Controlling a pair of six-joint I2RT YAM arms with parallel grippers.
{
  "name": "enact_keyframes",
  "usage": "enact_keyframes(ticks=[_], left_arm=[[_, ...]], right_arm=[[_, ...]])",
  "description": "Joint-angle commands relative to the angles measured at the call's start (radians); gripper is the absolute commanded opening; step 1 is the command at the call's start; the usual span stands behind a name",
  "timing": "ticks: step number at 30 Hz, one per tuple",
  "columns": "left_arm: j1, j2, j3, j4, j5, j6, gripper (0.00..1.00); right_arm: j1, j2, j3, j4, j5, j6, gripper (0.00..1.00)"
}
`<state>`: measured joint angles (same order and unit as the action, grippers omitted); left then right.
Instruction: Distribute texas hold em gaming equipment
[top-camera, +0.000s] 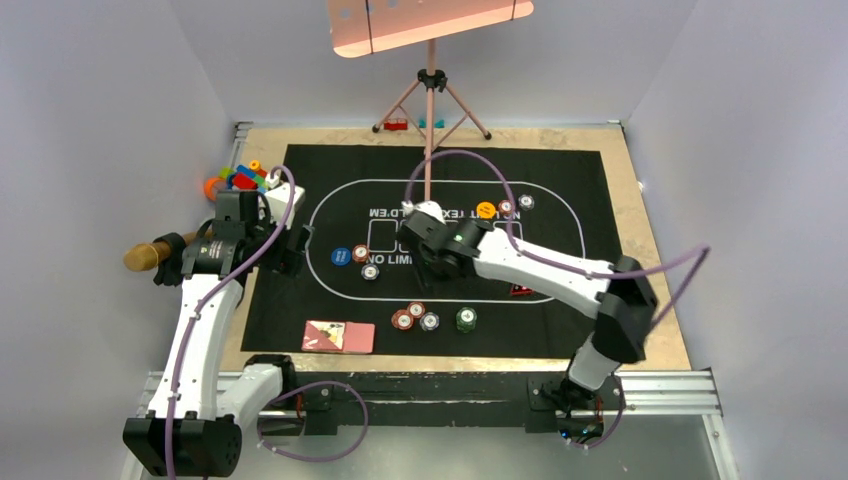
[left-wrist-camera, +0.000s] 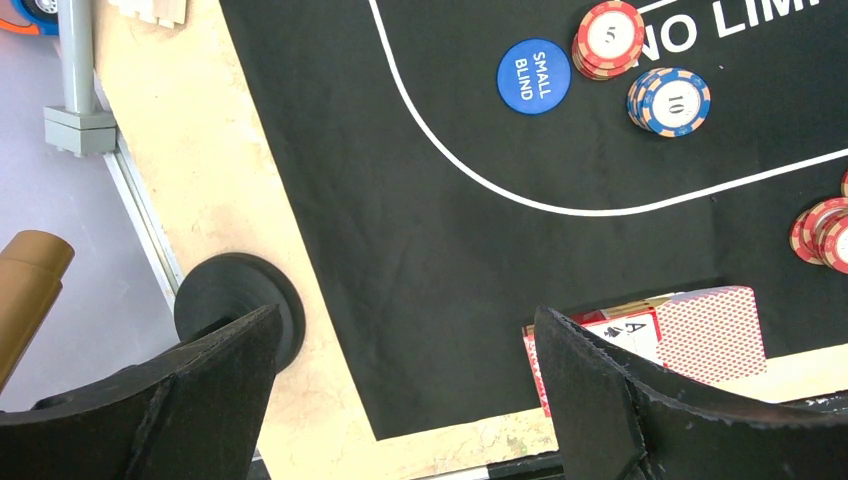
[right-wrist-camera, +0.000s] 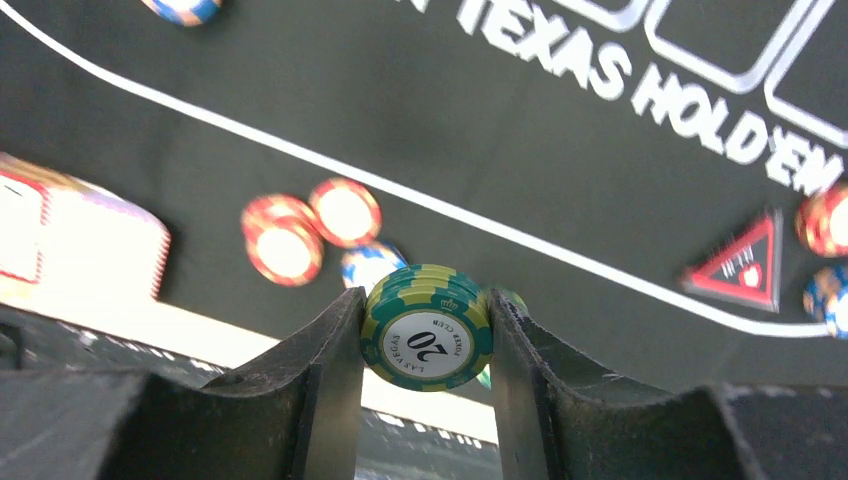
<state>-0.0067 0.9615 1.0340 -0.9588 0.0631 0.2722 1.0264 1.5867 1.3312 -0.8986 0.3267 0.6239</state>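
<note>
The right gripper (right-wrist-camera: 425, 330) pinches a short stack of green-and-cream striped chips (right-wrist-camera: 428, 345) by its rounded edge. Its jaws are partly closed, so the smooth discs lift as one block. The stack seems to be raised clear of the black cloth mat (right-wrist-camera: 400, 110), though blur makes that uncertain. The left gripper (left-wrist-camera: 405, 335) hangs wide open and empty near the flat pink-backed cards (left-wrist-camera: 715, 335).
</note>
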Motion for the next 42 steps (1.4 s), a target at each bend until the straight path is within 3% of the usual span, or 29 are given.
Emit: enact_keyframes(ticks=[1,7,15,33,38,42], left_arm=[[0.007,-0.013,0.009,0.016,0.002,-0.005,1.0],[0.007,-0.021,0.008,0.014,0.003,-0.007,1.0],[0.007,-0.021,0.006,0.011,0.009,0.005,1.0],[0.007,-0.024,0.002,0.019,-0.007,0.02,1.0],[0.007,-0.029,-0.002,0.017,-0.009,0.021,1.0],[0.007,-0.033,-0.002,0.016,-0.012,0.021,1.0]], right_arm=[[-0.005,0.196,0.271,0.027,0.032,-0.109,0.09],[-0.059,0.493,0.612,0.031,-0.014,-0.169,0.06],[-0.115,0.718,0.809,0.057,-0.094,-0.178,0.05],[-0.132,0.832,0.787,0.127,-0.193,-0.163,0.11],[-0.132,0.839,0.787,0.115,-0.185,-0.167,0.24],[-0.131,0.855,0.796,0.1,-0.186,-0.165,0.51]])
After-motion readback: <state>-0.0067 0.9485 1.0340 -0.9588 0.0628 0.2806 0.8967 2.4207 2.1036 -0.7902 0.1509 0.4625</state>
